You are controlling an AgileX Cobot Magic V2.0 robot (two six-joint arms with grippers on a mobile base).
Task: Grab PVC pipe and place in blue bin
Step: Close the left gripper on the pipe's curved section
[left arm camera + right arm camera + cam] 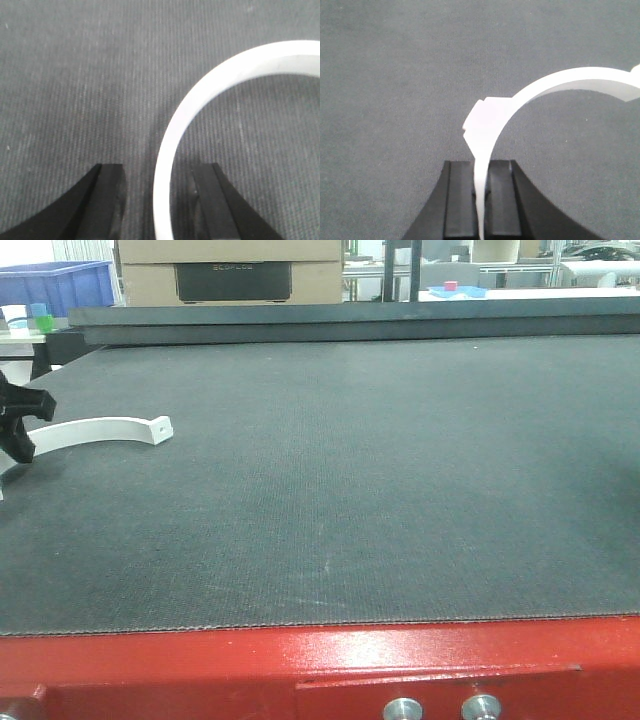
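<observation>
Pipe (pixel 100 430): white arc, resting near the table's (pixel 400 490) left edge.
Left gripper (pixel 157 172): jaws wide, astride the arc, no hold.
Right gripper (pixel 481 167): pinched on a second pipe (pixel 560 82).
Handling: centre the band between the left jaws, close squarely, lift level.

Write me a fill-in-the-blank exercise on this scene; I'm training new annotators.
The left claw is ___, with its fingers either side of the PVC pipe.
The right claw is ___ on a white curved piece.
In the front view, the blue bin sits beyond the mat, at the far ___.
Missing words: open; shut; left.
</observation>
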